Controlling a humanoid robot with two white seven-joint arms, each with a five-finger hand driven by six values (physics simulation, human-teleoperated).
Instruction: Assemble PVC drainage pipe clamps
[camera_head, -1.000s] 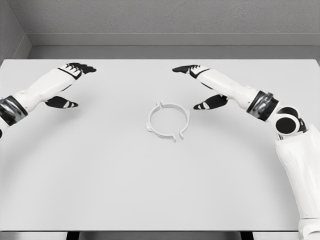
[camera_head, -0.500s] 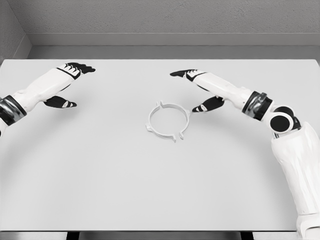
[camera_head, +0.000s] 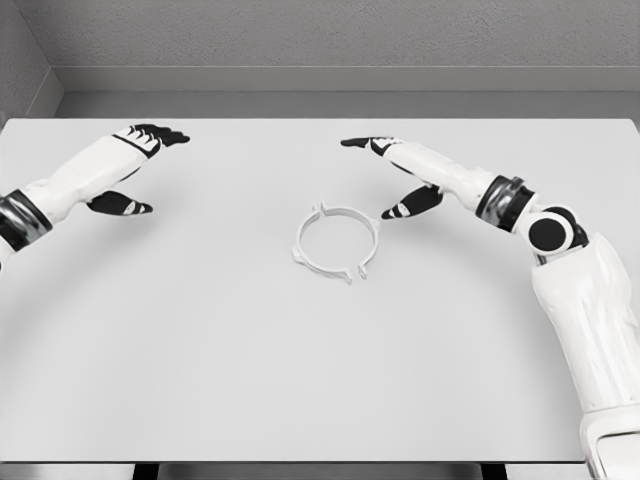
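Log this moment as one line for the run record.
stage: approach | right hand: open, beside white clamp ring, not touching | left hand: open, far left, idle | ring: flat on table, ungrasped

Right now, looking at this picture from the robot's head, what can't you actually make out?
- Head view: the white clamp ring against the white table has low contrast; whether it is one piece or two joined halves is too fine to tell.
- Whether the right hand's thumb touches the ring: unclear from this angle.
- The left hand's arm is cut off by the picture's left edge.
- Most of the table's legs and of the floor under it: hidden beneath the tabletop.
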